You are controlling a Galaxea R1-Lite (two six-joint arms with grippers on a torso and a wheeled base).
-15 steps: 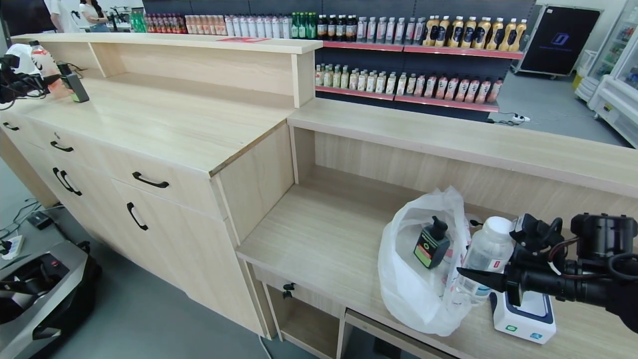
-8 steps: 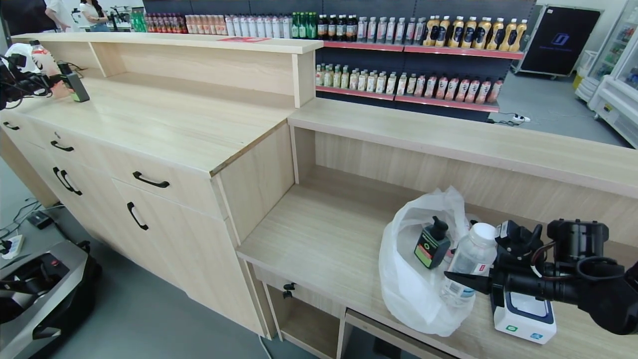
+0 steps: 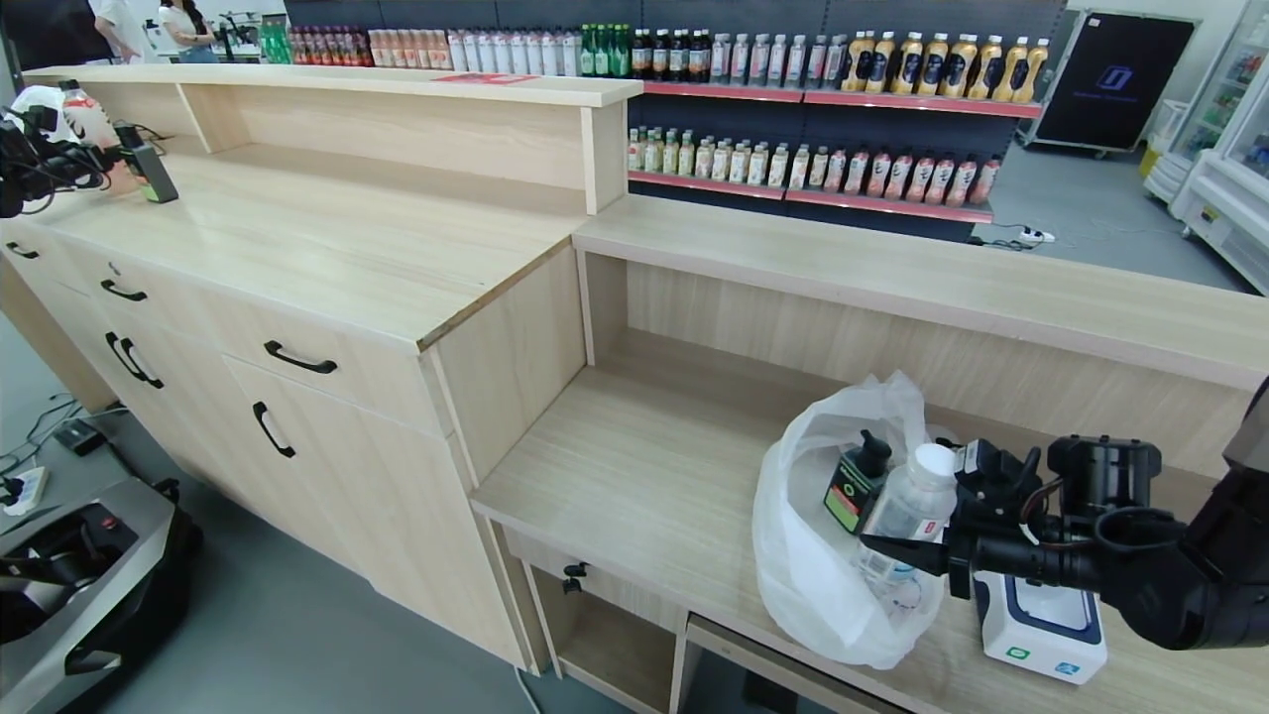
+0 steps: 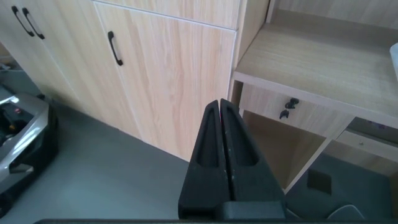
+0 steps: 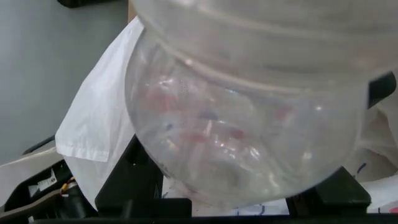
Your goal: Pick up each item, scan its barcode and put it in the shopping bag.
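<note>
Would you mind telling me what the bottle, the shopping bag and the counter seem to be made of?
The bottle: clear glossy plastic, probably; its wall is see-through. The shopping bag: thin translucent white plastic film, crinkled and slumped. The counter: pale matte wood-grain board, possibly laminate.

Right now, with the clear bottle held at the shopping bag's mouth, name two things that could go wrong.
1. The clear bottle could knock the green pump bottle already in the shopping bag.
2. The limp bag stands unsupported; its rim might snag on the right gripper.
</note>
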